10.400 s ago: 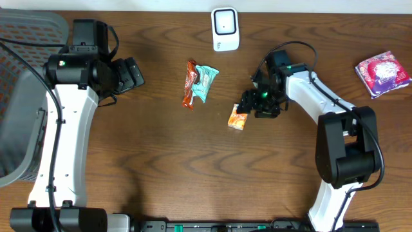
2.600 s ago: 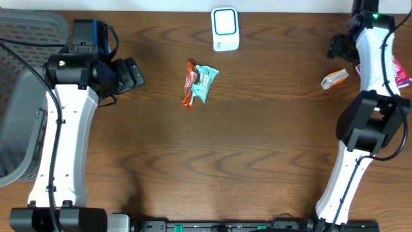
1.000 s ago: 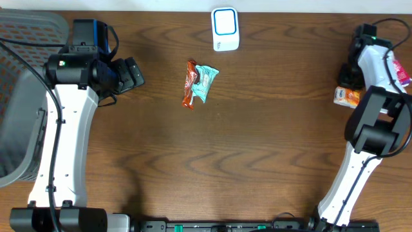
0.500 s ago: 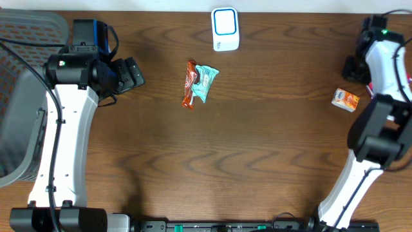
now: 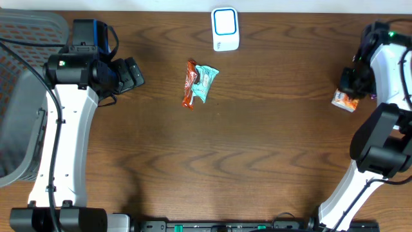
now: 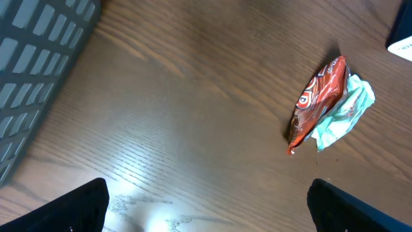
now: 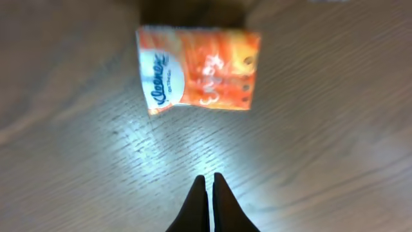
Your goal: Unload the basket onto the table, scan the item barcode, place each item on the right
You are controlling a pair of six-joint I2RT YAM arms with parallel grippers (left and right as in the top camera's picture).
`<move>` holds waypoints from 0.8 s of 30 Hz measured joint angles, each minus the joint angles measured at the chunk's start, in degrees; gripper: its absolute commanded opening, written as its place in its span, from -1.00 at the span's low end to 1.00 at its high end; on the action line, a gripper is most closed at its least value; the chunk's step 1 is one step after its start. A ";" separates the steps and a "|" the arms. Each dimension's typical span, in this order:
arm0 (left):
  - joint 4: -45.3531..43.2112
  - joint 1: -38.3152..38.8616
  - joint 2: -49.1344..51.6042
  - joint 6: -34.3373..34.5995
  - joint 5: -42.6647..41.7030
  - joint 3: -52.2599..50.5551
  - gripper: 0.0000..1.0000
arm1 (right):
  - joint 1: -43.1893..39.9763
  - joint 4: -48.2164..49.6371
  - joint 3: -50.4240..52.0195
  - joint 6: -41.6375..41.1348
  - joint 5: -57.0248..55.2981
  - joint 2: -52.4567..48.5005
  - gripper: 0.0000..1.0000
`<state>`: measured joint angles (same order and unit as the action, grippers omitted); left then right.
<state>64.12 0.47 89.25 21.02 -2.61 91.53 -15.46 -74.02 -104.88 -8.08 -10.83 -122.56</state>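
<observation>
My right fingers (image 7: pixel 201 193) were pressed flat together with nothing between them, hanging over the dark wood-grain surface (image 5: pixel 257 129). The orange tissue packet (image 7: pixel 199 69) lay flat just ahead of their tips, apart from them (white end to one side, lettering across it), and a pale glare sat on the wood between packet and tips. From overhead, this was near the right edge of the surface, where the packet (image 5: pixel 346 100) lay beside my right arm.

My left fingers (image 6: pixel 71 206) were spread as wide as they go and held nothing. Well ahead of them and off to the right lay a red snack bar (image 6: pixel 315 103), touching a crumpled teal wrapper (image 6: pixel 344 116) on its far side. The white scanner (image 5: pixel 225 29) stood farther off in that direction, near the back edge of the surface and well apart from my right fingers. A grey mesh basket (image 6: pixel 38 64) sat to the left of my left fingers, on the left side of the surface. A pale strip ran beyond the back edge.
</observation>
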 measured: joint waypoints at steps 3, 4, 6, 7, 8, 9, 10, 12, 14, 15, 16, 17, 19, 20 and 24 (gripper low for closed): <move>0.00 0.00 0.00 0.00 0.00 0.00 0.96 | -0.04 3.41 3.74 0.00 0.37 -0.20 -0.98; 0.00 0.02 0.00 0.00 0.00 0.00 0.96 | -0.04 4.87 4.70 0.00 0.48 -0.24 -0.98; 0.00 0.02 0.00 0.00 0.00 0.00 0.96 | -0.07 7.82 6.60 0.00 0.85 -0.28 -0.98; -0.02 0.00 0.00 0.00 0.00 0.00 0.96 | -0.07 9.14 7.58 0.00 0.98 -0.28 -0.98; -0.02 0.00 0.00 0.00 0.00 0.02 0.96 | -0.07 10.49 8.50 0.00 1.05 -0.28 -0.97; 0.00 0.00 0.00 0.00 0.00 0.00 0.96 | -0.07 12.13 9.66 0.00 1.14 -0.28 -0.97; 0.00 0.02 0.00 0.00 0.00 0.00 0.96 | -0.07 13.42 10.62 0.00 1.16 -0.28 -0.97; -0.02 0.02 0.00 -0.02 0.00 0.00 0.96 | -0.17 16.33 13.16 0.02 1.29 -0.31 -0.92; 0.00 0.02 0.00 -0.02 0.00 0.00 0.96 | -0.28 18.25 14.80 0.00 1.42 -0.31 -0.93; 0.00 0.00 0.00 -0.02 -0.02 0.00 0.96 | -0.44 19.34 15.69 0.00 1.44 -0.31 -0.96; -0.02 0.02 0.00 -0.02 0.00 0.00 0.95 | -0.66 20.65 16.52 0.00 1.46 -0.31 -0.98; 0.00 0.00 0.00 0.00 0.00 0.00 0.95 | -0.81 21.88 17.20 0.00 1.42 -0.33 -0.97; 0.02 0.02 0.00 0.00 0.00 0.00 0.96 | -1.09 24.17 17.57 0.00 1.38 -0.26 -0.98; -0.02 0.00 0.00 0.00 -0.02 0.00 0.96 | -1.20 25.75 17.64 0.00 1.20 -0.26 -0.98; 0.00 0.02 0.00 0.00 0.00 0.00 0.95 | -1.57 31.52 18.03 -0.02 1.25 -0.26 -0.98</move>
<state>64.12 0.49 89.25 21.02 -2.61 91.53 -17.04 -42.50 -86.85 -8.10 -9.58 -122.83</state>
